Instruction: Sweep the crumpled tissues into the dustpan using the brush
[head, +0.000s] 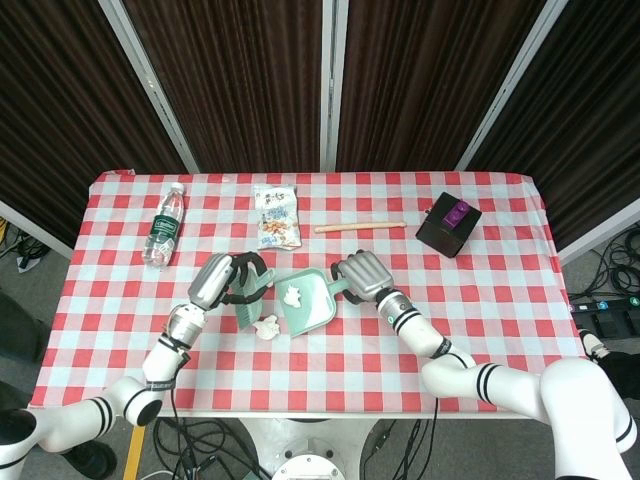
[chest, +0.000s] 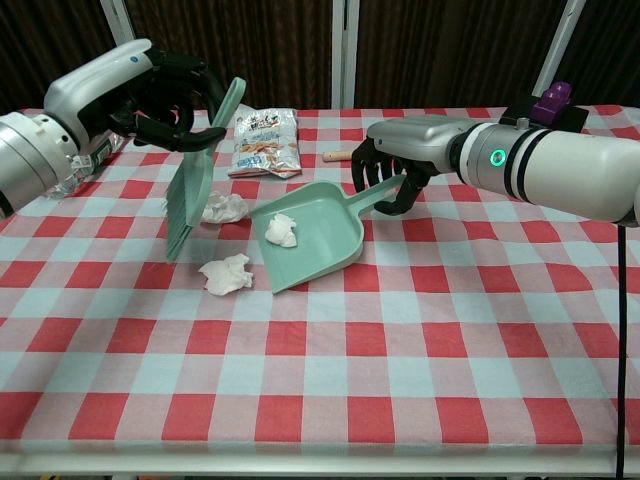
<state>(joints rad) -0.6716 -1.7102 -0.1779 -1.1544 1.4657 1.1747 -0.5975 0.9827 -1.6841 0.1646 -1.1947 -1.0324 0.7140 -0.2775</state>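
The left robot hand (chest: 150, 95) grips the green brush (chest: 190, 195) by its handle, bristles pointing down and lifted off the bench (chest: 420, 340), likely poised for another stroke. The right robot hand (chest: 395, 175) clasps the dustpan (chest: 315, 235) handle, holding its open mouth toward the brush so tissues can be pushed in. One crumpled tissue (chest: 282, 229) already lies in the pan; two loose tissues (chest: 226, 273) remain beside its mouth, toward the bench's left side.

The dustpan (head: 308, 302) holds one tissue (head: 293, 294); another tissue (head: 267, 326) lies just left, beside the brush (head: 247, 305).
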